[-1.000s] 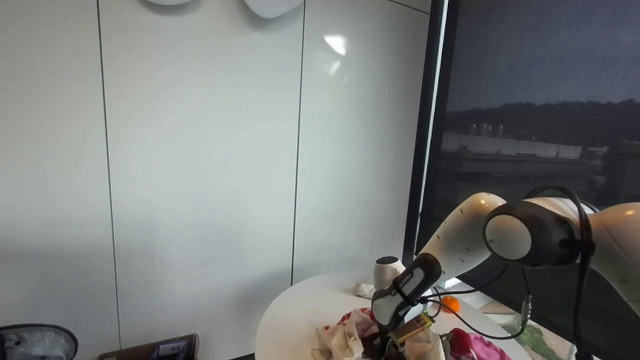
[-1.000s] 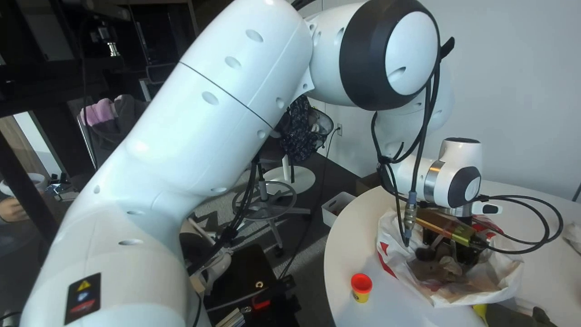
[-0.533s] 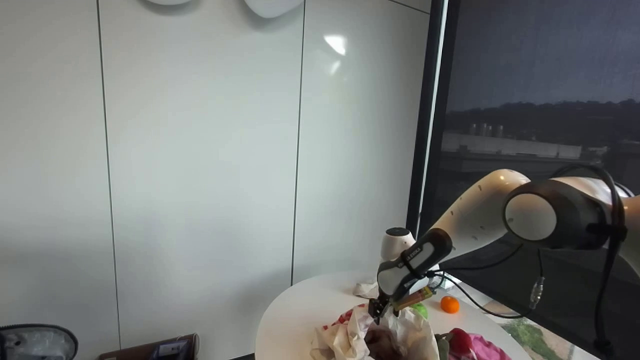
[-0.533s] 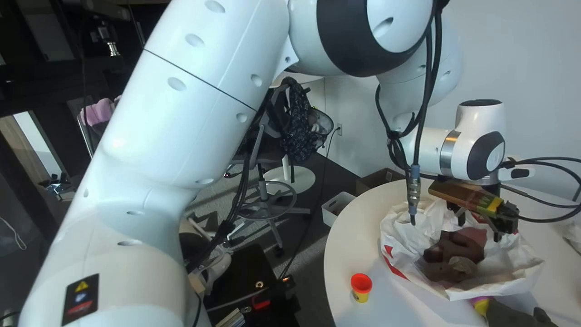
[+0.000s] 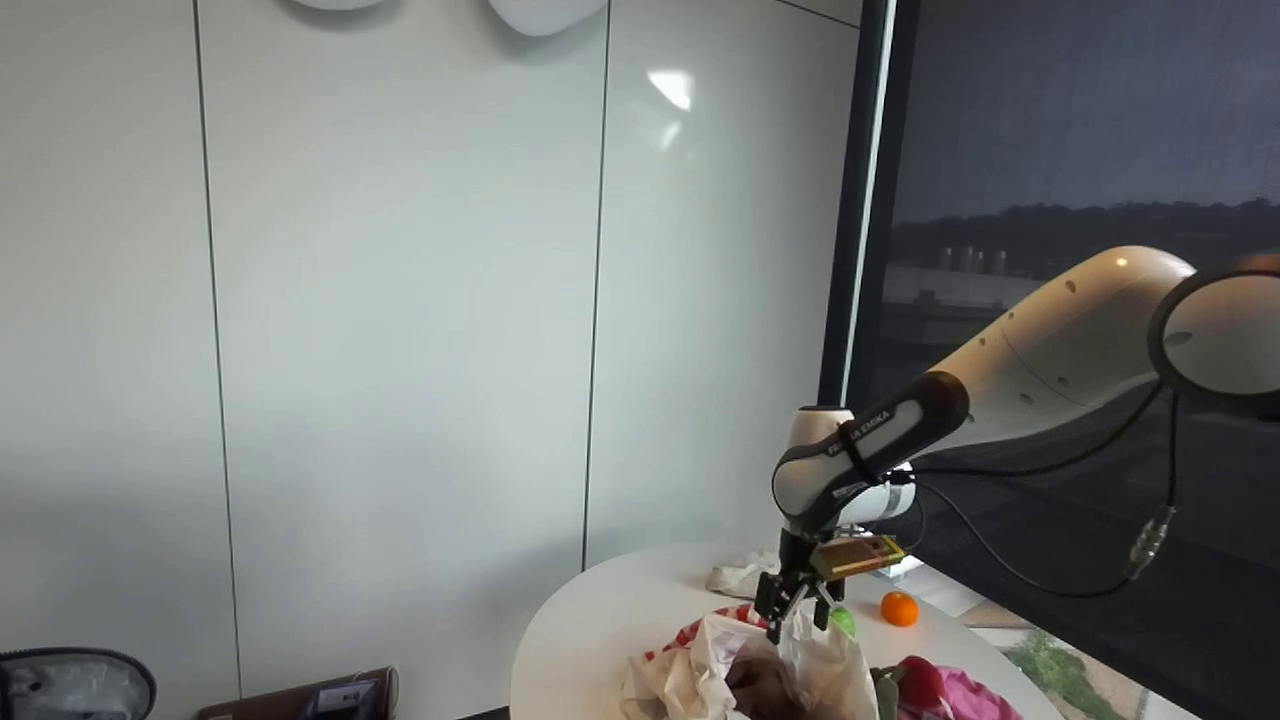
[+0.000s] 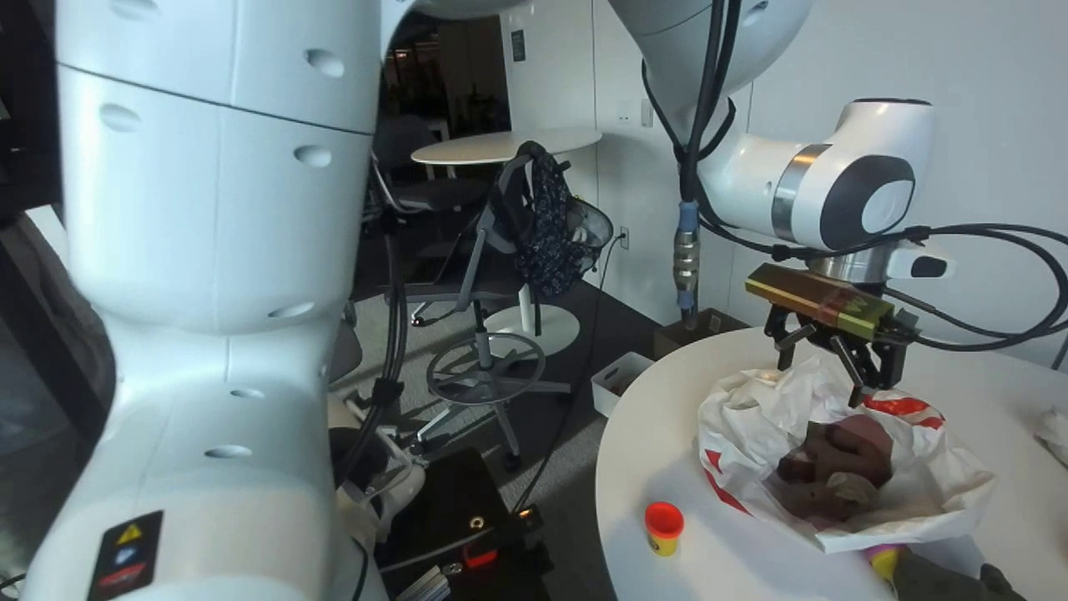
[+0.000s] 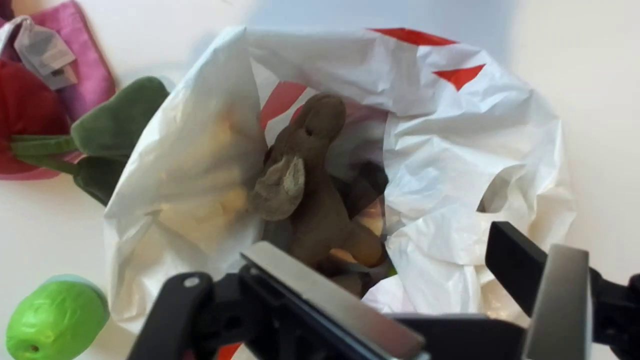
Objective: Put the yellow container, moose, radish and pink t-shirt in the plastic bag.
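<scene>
Hovering over the plastic bag, the arm points its wide-spread gripper downward.

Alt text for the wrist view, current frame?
A brown plush moose lies inside a white-and-red plastic bag, with the open, empty gripper across the bottom of the frame. Outside the bag, at upper left, a red-and-green plush radish overlaps pink cloth; a shiny green object sits at lower left.
</scene>
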Robot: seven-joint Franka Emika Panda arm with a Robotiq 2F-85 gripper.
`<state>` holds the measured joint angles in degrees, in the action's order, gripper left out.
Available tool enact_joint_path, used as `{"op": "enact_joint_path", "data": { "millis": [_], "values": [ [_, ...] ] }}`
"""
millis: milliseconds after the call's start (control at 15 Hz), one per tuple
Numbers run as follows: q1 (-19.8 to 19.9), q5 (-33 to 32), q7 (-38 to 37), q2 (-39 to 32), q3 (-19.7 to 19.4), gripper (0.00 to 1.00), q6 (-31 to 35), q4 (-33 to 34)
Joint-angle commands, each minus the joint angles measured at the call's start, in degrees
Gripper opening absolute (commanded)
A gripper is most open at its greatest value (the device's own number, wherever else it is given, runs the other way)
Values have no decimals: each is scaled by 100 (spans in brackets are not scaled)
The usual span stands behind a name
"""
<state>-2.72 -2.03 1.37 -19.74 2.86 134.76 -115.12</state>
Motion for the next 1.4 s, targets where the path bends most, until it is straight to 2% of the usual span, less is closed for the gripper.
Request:
{"op": "enact_joint_path", "data": {
  "millis": [0,267,467,667,733,1000,1133,1333],
  "values": [
    [-163,39,-231,830,111,100,-71,-1197],
    [-466,-35,-1120,1076,187,100,700,-2463],
    [-806,-855,-2470,983,-35,100,1302,-3191],
    [-1031,-1509,-3472,903,-210,100,1538,-3661],
    [-1095,-1780,-3757,831,-301,100,1740,-3780],
    [-1199,-1996,-4244,402,-468,100,2688,-3949],
    [-1376,-2022,-4370,145,-725,100,3195,-3916],
    [-1619,-2491,-4801,-245,-1196,100,3700,-3789]
  ]
}}
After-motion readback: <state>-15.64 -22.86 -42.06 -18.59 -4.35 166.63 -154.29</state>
